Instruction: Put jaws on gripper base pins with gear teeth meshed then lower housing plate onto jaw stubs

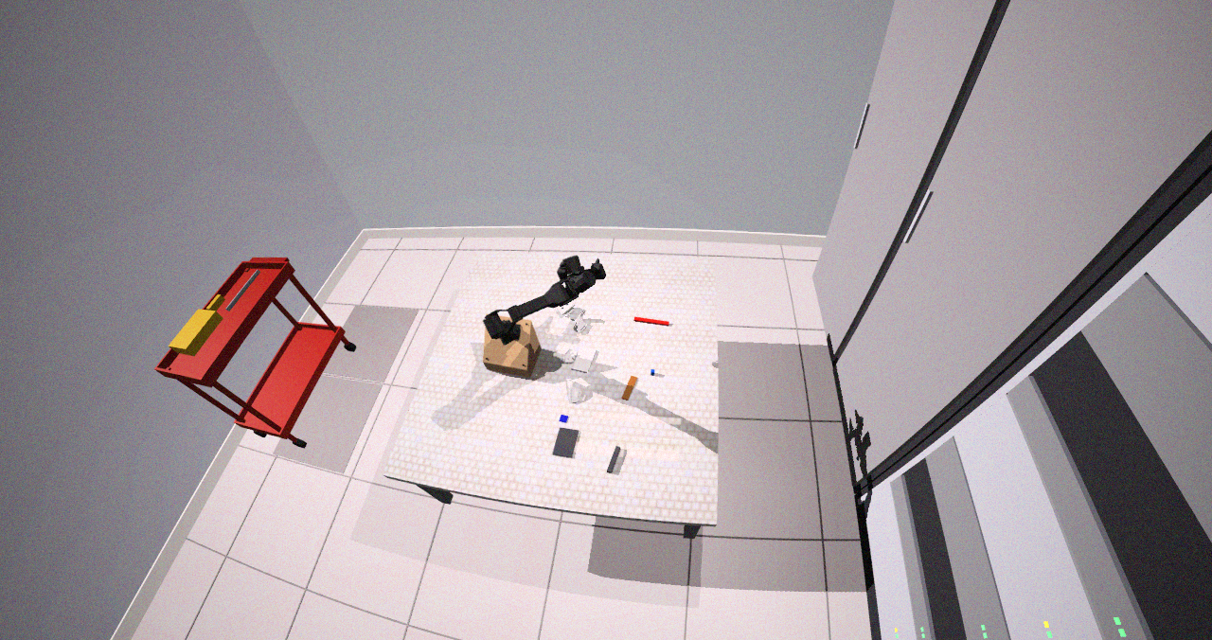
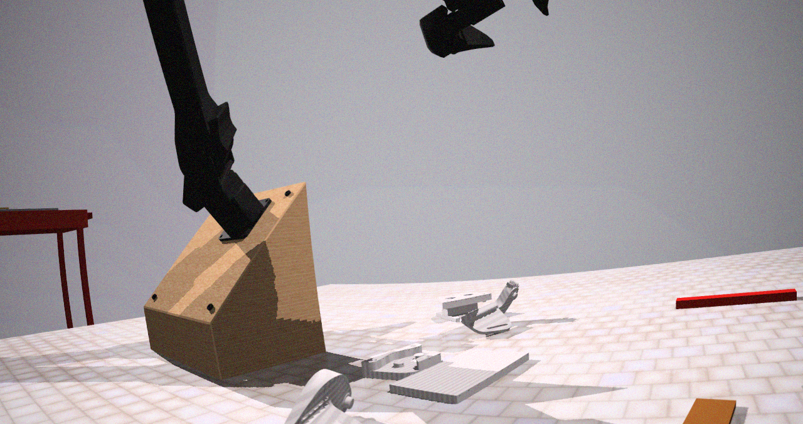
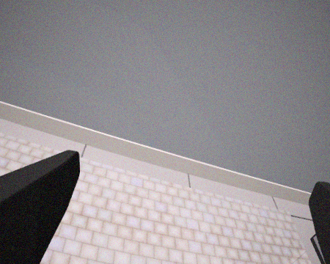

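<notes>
My gripper [image 2: 519, 28] [image 3: 199, 179] is open and empty, high above the table and well away from the parts. The pale gripper base [image 1: 582, 364] [image 2: 460, 374] lies flat beside the wooden robot mount; one pin shows on its raised-wall end, and no jaw sits on it. One pale jaw [image 1: 578, 392] [image 2: 325, 396] lies on the near side of the base, its round stub showing. The other jaw [image 1: 581, 325] [image 2: 491, 316] lies on the far side, tilted up against or close beside the housing plate [image 2: 467, 298], which has holes. Whether those two touch is unclear.
A red bar [image 1: 650, 321] [image 2: 735, 298] lies to the right, an orange block [image 1: 630, 387] [image 2: 710, 410] nearer. Small blue pieces [image 1: 563, 418] [image 1: 652, 372] and dark blocks [image 1: 565, 442] [image 1: 614, 459] lie on the table. The wooden mount [image 1: 510, 352] [image 2: 235, 309] stands left.
</notes>
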`<state>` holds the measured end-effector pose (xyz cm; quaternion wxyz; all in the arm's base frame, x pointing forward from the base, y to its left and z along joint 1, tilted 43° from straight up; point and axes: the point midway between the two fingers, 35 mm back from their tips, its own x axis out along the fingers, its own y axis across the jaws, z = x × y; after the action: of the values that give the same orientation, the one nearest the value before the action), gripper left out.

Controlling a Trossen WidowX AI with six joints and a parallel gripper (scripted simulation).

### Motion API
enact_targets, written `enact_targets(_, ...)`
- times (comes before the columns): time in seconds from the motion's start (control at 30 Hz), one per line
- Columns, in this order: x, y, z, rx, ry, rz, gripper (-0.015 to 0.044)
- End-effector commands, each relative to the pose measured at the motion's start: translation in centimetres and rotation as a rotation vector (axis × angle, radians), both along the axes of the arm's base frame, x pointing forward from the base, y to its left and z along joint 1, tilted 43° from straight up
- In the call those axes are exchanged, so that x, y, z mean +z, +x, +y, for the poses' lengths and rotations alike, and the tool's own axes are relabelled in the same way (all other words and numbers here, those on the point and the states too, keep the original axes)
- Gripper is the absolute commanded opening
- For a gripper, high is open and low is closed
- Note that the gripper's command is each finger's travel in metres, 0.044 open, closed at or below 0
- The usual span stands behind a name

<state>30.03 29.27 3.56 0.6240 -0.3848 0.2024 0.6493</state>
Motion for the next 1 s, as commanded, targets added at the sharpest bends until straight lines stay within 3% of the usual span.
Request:
enact_targets(0.0,-2.0,0.0,-0.3,-0.046,-0.078,0.045,0.044)
enact_targets(0.97,-16.1,-3.3,-6.1,-0.316,-0.753,0.239,0.044)
